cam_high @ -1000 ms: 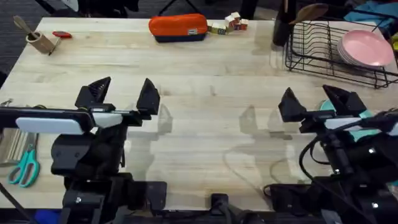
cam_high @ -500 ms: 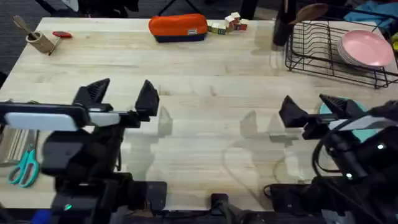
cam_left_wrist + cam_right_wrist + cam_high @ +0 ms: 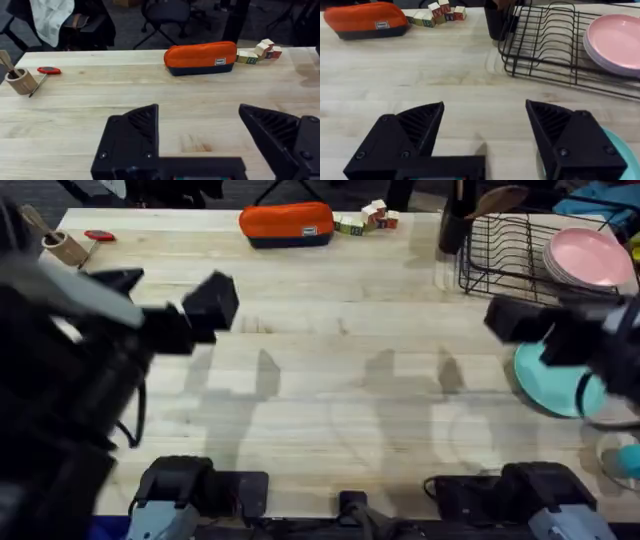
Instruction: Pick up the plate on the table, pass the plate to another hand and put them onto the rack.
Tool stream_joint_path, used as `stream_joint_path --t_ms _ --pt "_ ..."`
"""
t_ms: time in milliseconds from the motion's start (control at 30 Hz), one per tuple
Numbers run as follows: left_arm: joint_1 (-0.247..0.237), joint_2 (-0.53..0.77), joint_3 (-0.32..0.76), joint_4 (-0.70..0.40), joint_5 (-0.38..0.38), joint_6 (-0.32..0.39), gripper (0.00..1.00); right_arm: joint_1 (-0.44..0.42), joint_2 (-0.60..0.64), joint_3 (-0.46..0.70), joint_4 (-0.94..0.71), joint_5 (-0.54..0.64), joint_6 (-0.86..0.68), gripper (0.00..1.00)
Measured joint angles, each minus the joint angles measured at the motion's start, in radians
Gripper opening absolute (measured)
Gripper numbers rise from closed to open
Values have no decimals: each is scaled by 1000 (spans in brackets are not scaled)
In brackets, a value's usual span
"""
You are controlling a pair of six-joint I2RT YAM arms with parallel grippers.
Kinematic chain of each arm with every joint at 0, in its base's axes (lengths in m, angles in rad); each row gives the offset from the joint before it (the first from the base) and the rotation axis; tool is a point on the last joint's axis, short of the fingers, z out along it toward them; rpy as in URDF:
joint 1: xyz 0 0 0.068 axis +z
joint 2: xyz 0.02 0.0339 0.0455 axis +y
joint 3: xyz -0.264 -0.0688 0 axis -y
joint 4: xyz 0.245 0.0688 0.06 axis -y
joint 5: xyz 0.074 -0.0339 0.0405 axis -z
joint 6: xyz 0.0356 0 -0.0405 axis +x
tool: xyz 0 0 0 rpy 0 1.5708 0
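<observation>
The teal plate (image 3: 553,385) lies flat on the table (image 3: 340,380) at the right, in front of the rack (image 3: 505,252); its rim (image 3: 626,156) peeks past a finger in the right wrist view. My right gripper (image 3: 560,320) hovers open above the plate's far edge, between plate and rack, holding nothing (image 3: 485,135). My left gripper (image 3: 165,295) hangs open and empty over the table's left side (image 3: 200,135), far from the plate. The black wire rack (image 3: 545,40) holds a stack of pink plates (image 3: 615,42) at its right end.
An orange pouch (image 3: 287,224) and small blocks (image 3: 365,218) lie at the table's far edge. A dark cup (image 3: 452,225) stands by the rack's left end. A wooden cup (image 3: 66,246) and a red item (image 3: 99,236) sit far left.
Both arms have risen toward the camera and swung forward. The left gripper moved up and left; the right one moved toward the rack, uncovering the teal plate. Both stayed open.
</observation>
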Motion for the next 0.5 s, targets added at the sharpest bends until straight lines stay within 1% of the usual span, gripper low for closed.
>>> stream_joint_path --t_ms 100,233,400,500 --pt "0 109 99 -32 0 0 993 0 126 107 -25 0 0 995" --pt "0 245 237 -118 0 0 993 0 280 259 -100 0 0 995" --pt "0 409 435 -282 0 0 993 0 446 451 -227 0 0 993" --pt "0 494 536 -362 2 0 993 0 512 526 -265 0 0 993"
